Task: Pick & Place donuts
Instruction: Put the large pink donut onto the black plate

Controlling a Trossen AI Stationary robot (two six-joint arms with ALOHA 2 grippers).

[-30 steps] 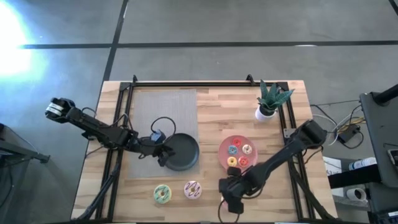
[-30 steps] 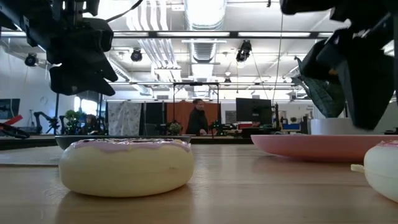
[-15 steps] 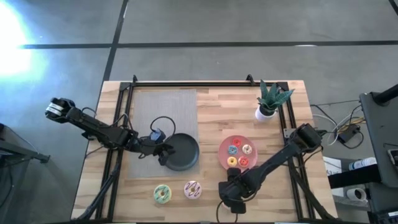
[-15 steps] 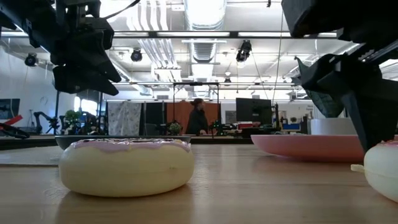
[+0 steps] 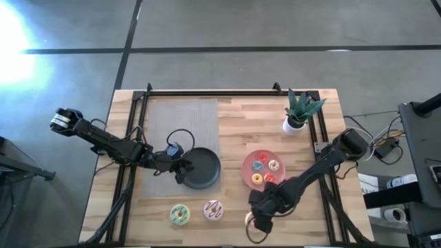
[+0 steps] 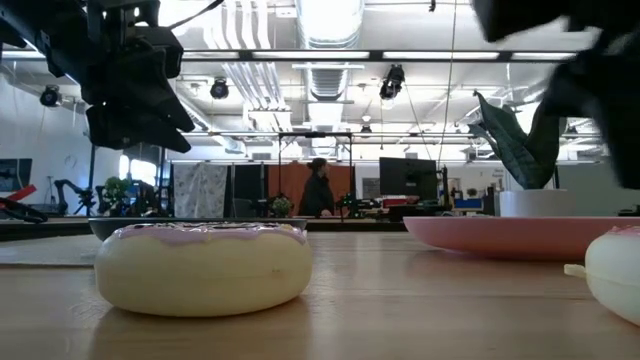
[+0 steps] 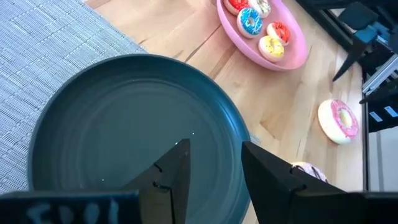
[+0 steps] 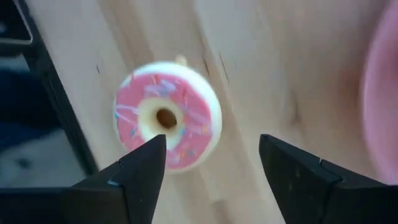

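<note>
Evenly and brightly lit from overhead. Strong white glare on the floor (image 5: 17, 41) beyond the table's far left corner. Bright ceiling lights (image 6: 325, 18) blown out in the low view, arms there reduced to dark silhouettes. Motion blur over the pink donut (image 8: 166, 122) and wood in the right wrist view. Soft, faint shadows.

1. The pink-frosted donut (image 8: 166, 122) lies flat near the bench's near edge, sprinkles up, partly hidden from overhead.
2. The green donut (image 5: 180, 214) lies flat at the near edge, left of centre.
3. The white donut (image 5: 213, 210) with dark streaks lies just right of it.
4. Tiny donuts (image 7: 260, 25), five (two red, one blue, one yellow, one white), sit on the pink plate (image 5: 249, 160).
</note>
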